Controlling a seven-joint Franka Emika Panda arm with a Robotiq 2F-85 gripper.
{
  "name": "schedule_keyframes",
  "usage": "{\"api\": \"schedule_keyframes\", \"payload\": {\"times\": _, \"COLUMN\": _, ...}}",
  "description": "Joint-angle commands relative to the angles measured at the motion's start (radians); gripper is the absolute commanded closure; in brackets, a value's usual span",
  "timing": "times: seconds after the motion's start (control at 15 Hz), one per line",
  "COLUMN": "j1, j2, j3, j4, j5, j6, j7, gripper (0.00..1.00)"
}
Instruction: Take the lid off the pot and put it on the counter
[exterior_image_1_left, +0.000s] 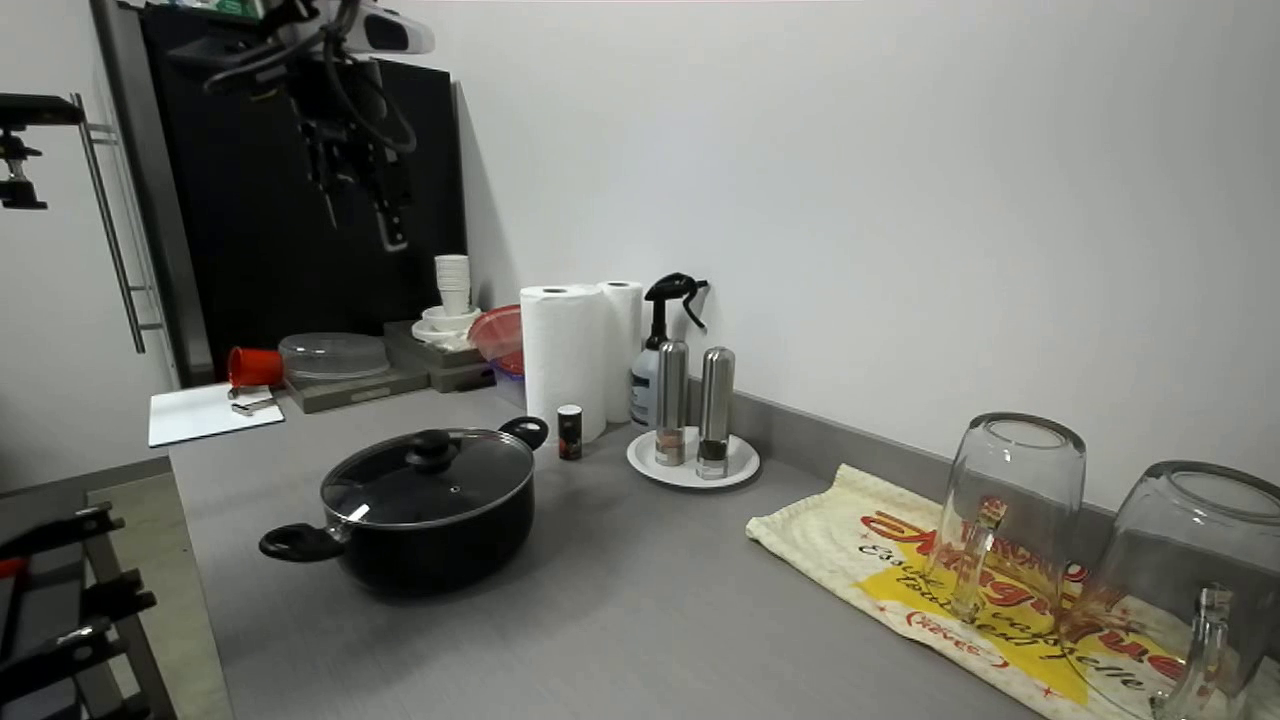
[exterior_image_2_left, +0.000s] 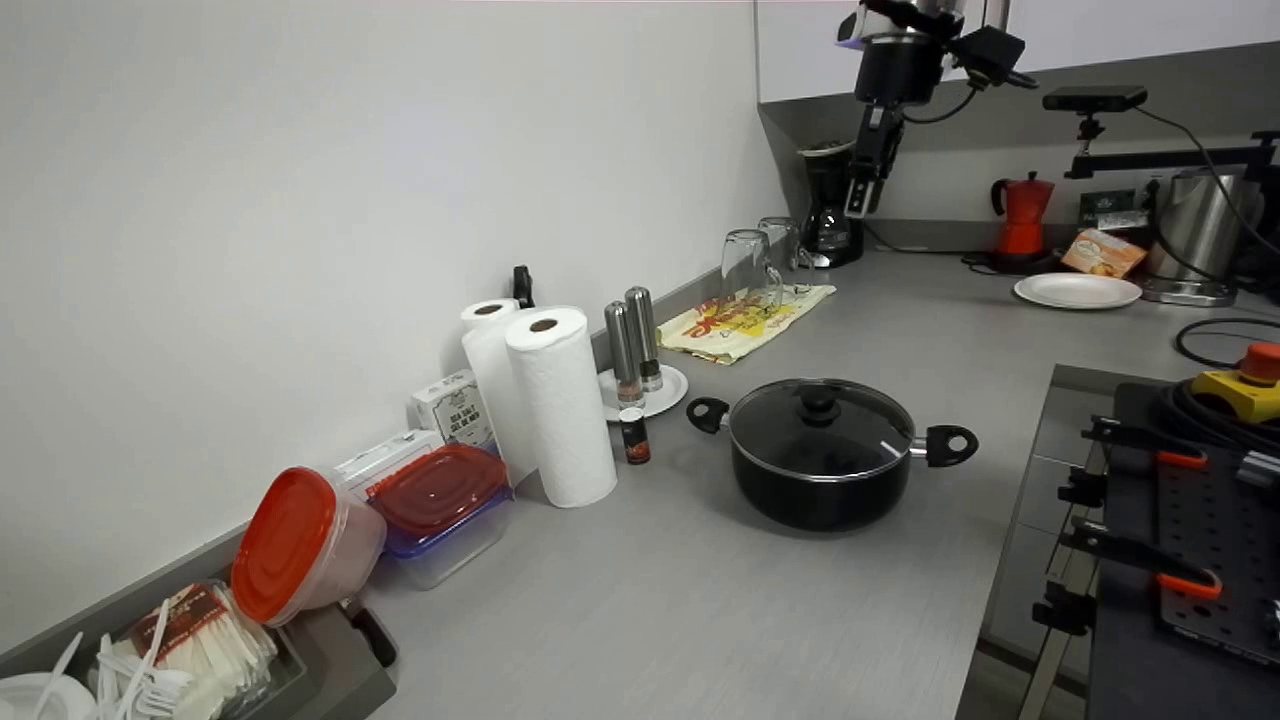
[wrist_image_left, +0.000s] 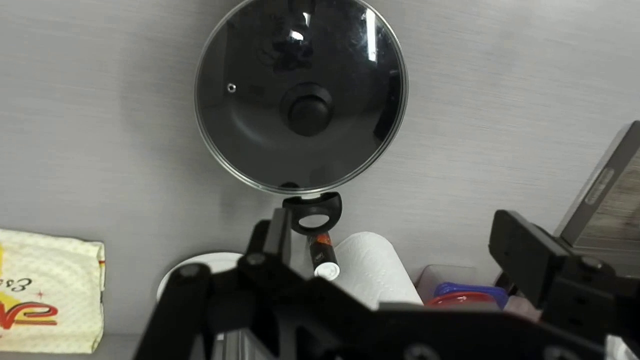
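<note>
The lid (exterior_image_1_left: 400, 490) is a round see-through glass disc with a metal rim and a black knob. It sits on the black pot (exterior_image_1_left: 435, 560) on the grey counter (exterior_image_1_left: 640, 620). The lid (exterior_image_2_left: 790, 445), pot (exterior_image_2_left: 820, 505) and counter (exterior_image_2_left: 720, 630) also show in an exterior view. In the wrist view the lid (wrist_image_left: 265, 140) covers the pot, whose near handle (wrist_image_left: 332, 207) shows. My gripper (exterior_image_1_left: 363, 230) is open and empty, well above the counter and apart from the lid. It also shows in an exterior view (exterior_image_2_left: 862, 195) and, with fingers spread, in the wrist view (wrist_image_left: 392, 217).
Paper towel rolls (exterior_image_1_left: 560, 360), a small dark shaker (exterior_image_1_left: 569, 432) and a white plate (exterior_image_1_left: 745, 465) with two metal mills stand near the pot. Glass mugs (exterior_image_1_left: 1010, 520) stand on a patterned cloth (exterior_image_1_left: 830, 510). Plastic containers (exterior_image_2_left: 440, 490) stand by the wall.
</note>
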Motion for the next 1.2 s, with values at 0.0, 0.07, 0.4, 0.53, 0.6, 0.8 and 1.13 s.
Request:
{"api": "schedule_keyframes", "payload": {"times": 0.0, "j1": -0.033, "j2": 0.092, "j3": 0.047, "j4": 0.008, "j5": 0.002, "j6": 0.031, "j7": 0.047, "gripper": 0.0}}
{"api": "schedule_keyframes", "payload": {"times": 0.07, "j1": -0.037, "j2": 0.126, "j3": 0.06, "j4": 0.011, "j5": -0.013, "j6": 0.04, "j7": 0.055, "gripper": 0.0}}
{"api": "schedule_keyframes", "payload": {"times": 0.4, "j1": -0.047, "j2": 0.266, "j3": 0.119, "j4": 0.05, "j5": -0.047, "j6": 0.054, "j7": 0.079, "gripper": 0.0}}
{"api": "schedule_keyframes", "payload": {"times": 0.53, "j1": -0.051, "j2": 0.306, "j3": 0.135, "j4": 0.07, "j5": -0.052, "j6": 0.051, "j7": 0.089, "gripper": 0.0}}
{"api": "schedule_keyframes", "payload": {"times": 0.6, "j1": -0.054, "j2": 0.325, "j3": 0.142, "j4": 0.079, "j5": -0.055, "j6": 0.053, "j7": 0.095, "gripper": 0.0}}
{"api": "schedule_keyframes", "payload": {"times": 0.8, "j1": -0.065, "j2": 0.375, "j3": 0.151, "j4": 0.102, "j5": -0.072, "j6": 0.062, "j7": 0.117, "gripper": 0.0}}
{"api": "schedule_keyframes", "payload": {"times": 1.13, "j1": -0.095, "j2": 0.434, "j3": 0.148, "j4": 0.137, "j5": -0.056, "j6": 0.055, "j7": 0.092, "gripper": 0.0}}
